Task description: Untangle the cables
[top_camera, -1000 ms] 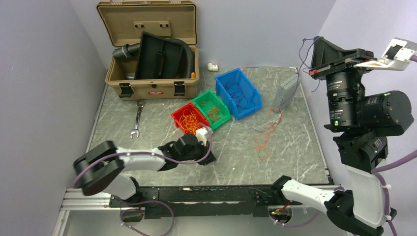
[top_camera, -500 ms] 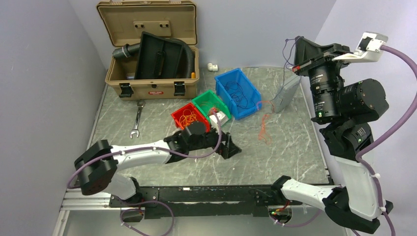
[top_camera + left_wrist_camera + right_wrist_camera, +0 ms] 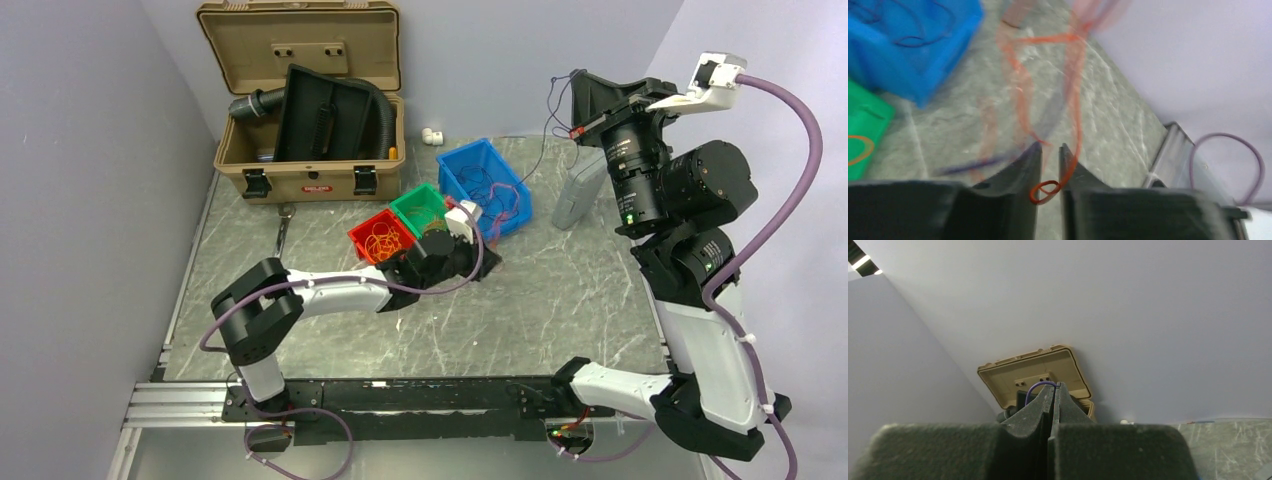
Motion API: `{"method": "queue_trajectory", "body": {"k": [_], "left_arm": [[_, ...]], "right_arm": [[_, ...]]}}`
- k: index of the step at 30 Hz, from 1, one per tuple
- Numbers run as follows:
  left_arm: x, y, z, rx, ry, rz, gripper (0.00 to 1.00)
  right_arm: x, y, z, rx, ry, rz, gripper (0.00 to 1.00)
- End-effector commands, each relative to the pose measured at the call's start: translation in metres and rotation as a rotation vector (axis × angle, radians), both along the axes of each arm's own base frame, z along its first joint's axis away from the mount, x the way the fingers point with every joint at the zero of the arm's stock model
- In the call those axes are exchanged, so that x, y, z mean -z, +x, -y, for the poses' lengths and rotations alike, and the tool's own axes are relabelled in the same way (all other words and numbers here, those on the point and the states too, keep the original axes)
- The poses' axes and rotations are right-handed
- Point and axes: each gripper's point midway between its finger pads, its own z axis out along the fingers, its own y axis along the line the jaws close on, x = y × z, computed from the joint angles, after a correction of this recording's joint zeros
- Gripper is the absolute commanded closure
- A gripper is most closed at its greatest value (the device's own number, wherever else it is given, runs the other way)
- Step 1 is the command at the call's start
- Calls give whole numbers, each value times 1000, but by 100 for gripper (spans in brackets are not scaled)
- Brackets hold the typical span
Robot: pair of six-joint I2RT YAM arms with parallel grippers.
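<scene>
- Since a second ago: left gripper (image 3: 482,265) has swung from beside the red bin up to the blue bin (image 3: 470,160). Right gripper (image 3: 578,95) has shifted left, and the orange cables (image 3: 1075,100) are off the open patch where they lay.
- Left fingers (image 3: 1030,162): narrow gap between them, not clamped. An orange loop sits in that gap and blurred strands run up and away from the tips.
- Right fingers (image 3: 1040,405): pressed together, pinching a purple cable (image 3: 1040,385) whose loop pokes out at the tips.
- Purple cable hangs from the raised right gripper down toward the blue bin. Red-orange strands drape at that bin's near corner, just beside the left gripper.
- Further out: green bin (image 3: 400,207) and red bin (image 3: 358,240), both with orange coils inside, sit left of the blue one. Grey box (image 3: 580,190) sits to its right, and the tan case (image 3: 300,185) stands open at the back.
</scene>
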Motion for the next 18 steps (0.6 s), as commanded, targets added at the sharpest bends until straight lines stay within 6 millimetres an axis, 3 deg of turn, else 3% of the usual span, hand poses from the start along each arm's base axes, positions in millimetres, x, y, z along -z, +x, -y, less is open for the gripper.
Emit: {"method": "queue_trajectory", "body": {"k": [1, 4, 7, 8, 11, 12, 18], "left_arm": [[-22, 47, -24, -218, -93, -15, 99], [-20, 46, -55, -288, -69, 22, 100], [-6, 43, -93, -332, -4, 14, 100], [8, 39, -109, -339, 33, -6, 100], [34, 32, -166, -392, 125, -66, 100], [30, 29, -187, -421, 124, -69, 100], [50, 16, -306, -638, 311, -141, 100]], "right_arm": [[-21, -17, 6, -36, 55, 56, 100], [-18, -18, 12, -10, 46, 47, 100], [-11, -20, 25, 47, 41, 34, 100], [-7, -19, 29, 68, 38, 23, 100], [3, -22, 50, 156, 40, -10, 100], [8, -23, 57, 190, 39, -24, 100], [42, -31, 107, 444, 4, -140, 100]]}}
